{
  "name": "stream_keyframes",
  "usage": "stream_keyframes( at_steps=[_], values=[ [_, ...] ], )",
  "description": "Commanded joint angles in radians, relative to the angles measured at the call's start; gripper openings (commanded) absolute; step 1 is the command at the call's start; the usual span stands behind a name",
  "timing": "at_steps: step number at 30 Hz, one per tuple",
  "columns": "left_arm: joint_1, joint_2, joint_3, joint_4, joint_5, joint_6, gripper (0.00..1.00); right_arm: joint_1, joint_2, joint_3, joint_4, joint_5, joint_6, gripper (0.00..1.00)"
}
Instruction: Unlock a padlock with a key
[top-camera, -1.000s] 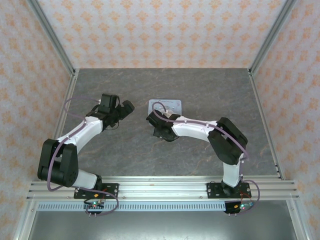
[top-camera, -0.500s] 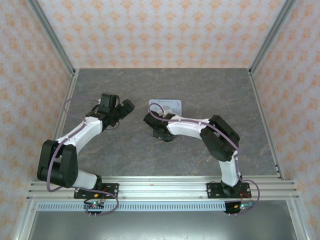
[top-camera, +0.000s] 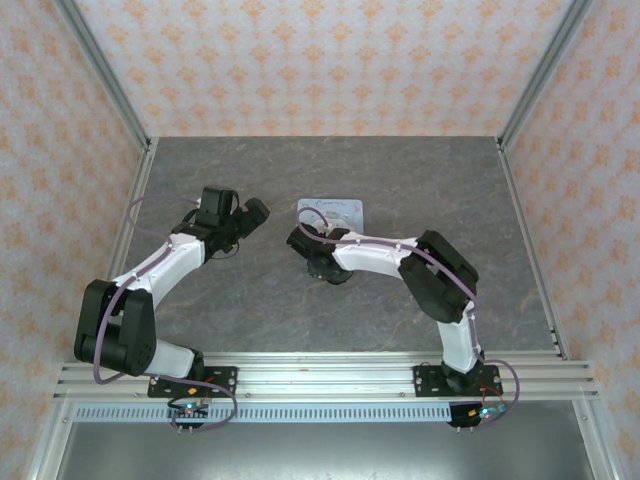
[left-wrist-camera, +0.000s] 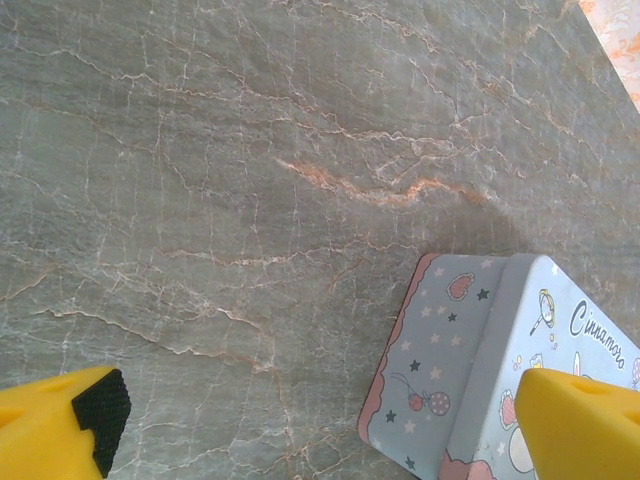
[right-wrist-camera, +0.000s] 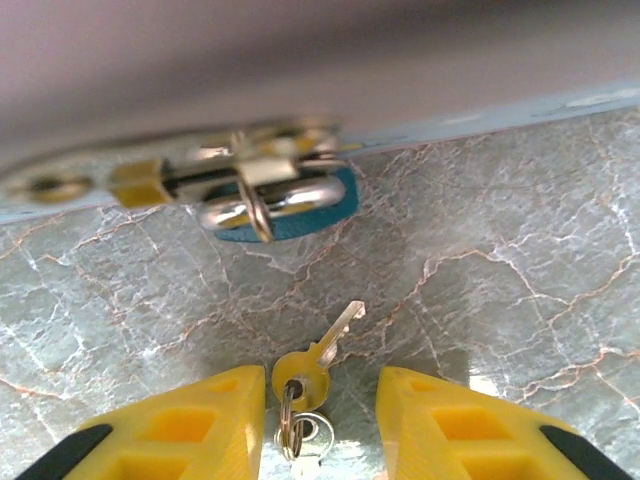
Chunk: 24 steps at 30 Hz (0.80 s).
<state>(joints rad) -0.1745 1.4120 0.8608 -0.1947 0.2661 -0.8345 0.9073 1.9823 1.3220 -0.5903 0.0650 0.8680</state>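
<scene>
Soft, even light throughout; the padlock (right-wrist-camera: 300, 220) looks blurred in the right wrist view.

Right wrist view: padlock (right-wrist-camera: 285, 215) at upper centre against the tin (right-wrist-camera: 300, 80), key (right-wrist-camera: 315, 360) below it on the counter (right-wrist-camera: 520, 260).

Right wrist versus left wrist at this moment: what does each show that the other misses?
Right wrist: the teal padlock, its metal shackle hooked at a latch, and the key on its ring, lying on the marbled table between the fingers of the closing right gripper. Left wrist: the cartoon-printed tin, its lid and side, beside the wide-open left gripper. Both: the table and some of the tin.
</scene>
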Motion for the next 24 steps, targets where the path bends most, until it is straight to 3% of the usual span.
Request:
stream_keyframes(
  at_steps=[1,4,11,24],
  values=[
    [0.007,-0.021,-0.013,0.018,0.009,-0.008,1.0,-0.001,0.016,-0.058,0.022,0.02,0.012,0.31],
    [0.007,-0.016,-0.013,0.019,0.014,-0.007,1.0,-0.001,0.005,-0.09,0.043,0.013,0.018,0.26],
    [0.006,-0.009,-0.014,0.022,0.022,-0.008,1.0,-0.001,-0.054,-0.185,0.109,-0.016,0.02,0.0],
    [0.006,-0.033,-0.008,-0.002,0.073,-0.004,1.0,-0.021,-0.373,-0.489,0.364,-0.077,0.034,0.0]
  ],
)
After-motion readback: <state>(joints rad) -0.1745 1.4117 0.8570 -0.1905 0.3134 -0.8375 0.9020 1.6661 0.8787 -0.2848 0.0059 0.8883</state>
